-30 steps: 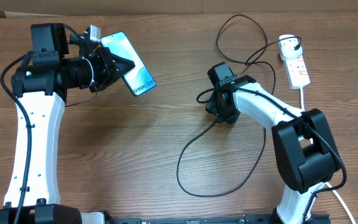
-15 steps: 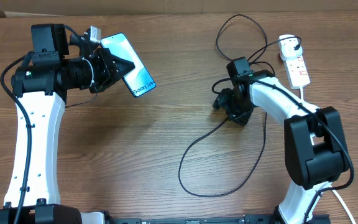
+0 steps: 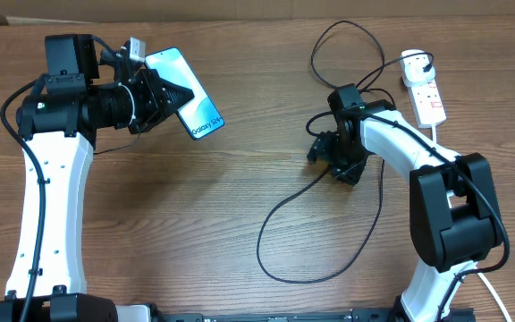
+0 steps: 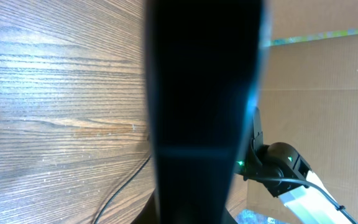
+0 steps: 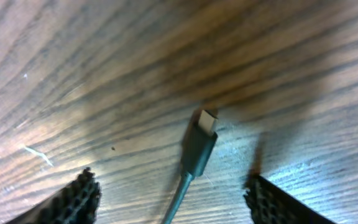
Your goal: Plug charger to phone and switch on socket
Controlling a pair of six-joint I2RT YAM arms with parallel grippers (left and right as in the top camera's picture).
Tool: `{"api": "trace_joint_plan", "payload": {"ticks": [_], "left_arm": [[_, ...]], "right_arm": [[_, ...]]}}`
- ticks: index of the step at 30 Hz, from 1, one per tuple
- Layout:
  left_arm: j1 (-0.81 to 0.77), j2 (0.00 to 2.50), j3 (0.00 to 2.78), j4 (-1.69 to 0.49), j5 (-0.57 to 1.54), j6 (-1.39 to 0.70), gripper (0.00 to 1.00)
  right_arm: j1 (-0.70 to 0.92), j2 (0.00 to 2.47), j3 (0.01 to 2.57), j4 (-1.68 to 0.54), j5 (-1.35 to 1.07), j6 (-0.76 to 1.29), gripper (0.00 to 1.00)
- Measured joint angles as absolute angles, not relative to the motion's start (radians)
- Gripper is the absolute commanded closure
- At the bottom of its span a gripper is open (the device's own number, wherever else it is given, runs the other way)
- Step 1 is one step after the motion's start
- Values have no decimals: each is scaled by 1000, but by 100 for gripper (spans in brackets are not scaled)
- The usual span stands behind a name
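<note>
Tabletop: brown wood-grain table fills the overhead frame, with a white-and-black robot arm rising from each lower corner.
Left gripper: black left gripper, upper left of the overhead frame, is clamped on the phone and holds it off the wood.
Right gripper: black right gripper, right of centre, points down at the table with its jaws apart. Its ridged fingertips sit in the two lower corners of the right wrist view and grip nothing.
Phone: slim rectangular smartphone with a black edge and light blue screen tilts toward the centre of the frame, its "Galaxy S24" end lowest. In the left wrist view its dark body blocks the middle of the frame.
Socket: narrow white power strip with red switch markings lies in the upper right corner, well apart from the phone.
Charger: long thin black cable loops across the lower middle of the table and runs up to the strip's top end.
Connector: small black tip with a metal end lies flat on the wood between the open fingers, touching neither.
</note>
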State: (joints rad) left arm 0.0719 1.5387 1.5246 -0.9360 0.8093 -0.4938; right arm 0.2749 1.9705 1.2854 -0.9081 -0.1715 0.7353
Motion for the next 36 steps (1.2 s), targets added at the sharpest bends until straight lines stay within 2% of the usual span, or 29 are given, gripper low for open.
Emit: {"api": "trace_joint_plan", "payload": {"ticks": [4, 8, 13, 18, 27, 36], "left_arm": [[72, 1539, 1525, -937, 809, -494, 96], [72, 1539, 1525, -948, 809, -494, 96], [72, 1539, 1525, -950, 809, -494, 96], [72, 1539, 1525, -950, 809, -493, 96], [72, 1539, 1525, -951, 807, -493, 96], [72, 1539, 1525, -951, 807, -493, 96]], "right_arm": [[276, 1971, 1282, -909, -183, 734, 38], [283, 1972, 1282, -902, -167, 761, 41], [293, 1972, 1281, -884, -122, 814, 57], [293, 1972, 1280, -854, -107, 834, 58], [293, 1973, 1280, -852, -99, 838, 67], [293, 1974, 1280, -854, -97, 838, 71]]}}
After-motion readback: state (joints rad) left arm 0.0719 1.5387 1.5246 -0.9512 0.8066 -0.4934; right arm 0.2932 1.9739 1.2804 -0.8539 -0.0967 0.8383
